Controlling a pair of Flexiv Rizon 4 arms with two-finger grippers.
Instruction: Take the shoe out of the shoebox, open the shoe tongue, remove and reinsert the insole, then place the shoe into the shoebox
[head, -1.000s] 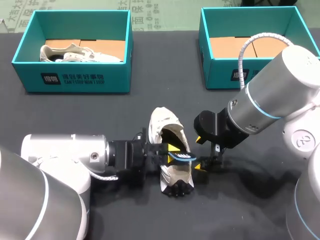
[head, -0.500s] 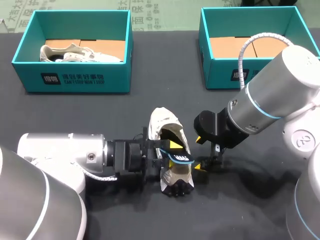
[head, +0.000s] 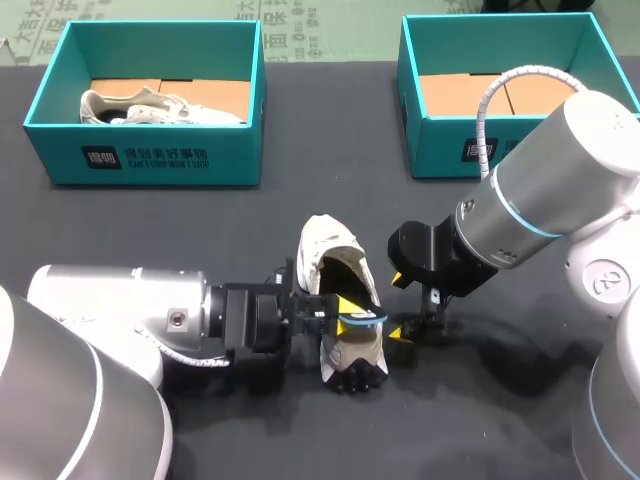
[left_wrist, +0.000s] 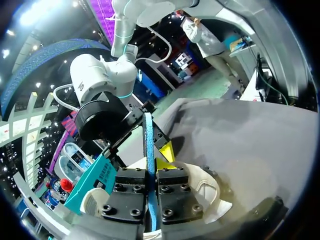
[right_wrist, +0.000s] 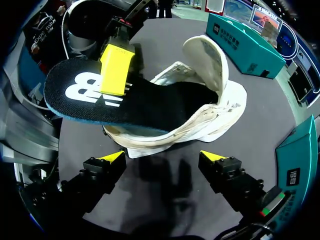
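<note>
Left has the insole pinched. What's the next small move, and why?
Probably push the insole further into the shoe with the left gripper: its fingers pinch it, and its far end sits inside the opening. Right gripper is open, beside the shoe.

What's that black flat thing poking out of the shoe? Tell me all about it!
That is the insole: thin, flat, foam-like, black on top with white print and a blue edge. The left gripper pinches its wide end, holding it off the table. Its other end reaches into the white shoe.
</note>
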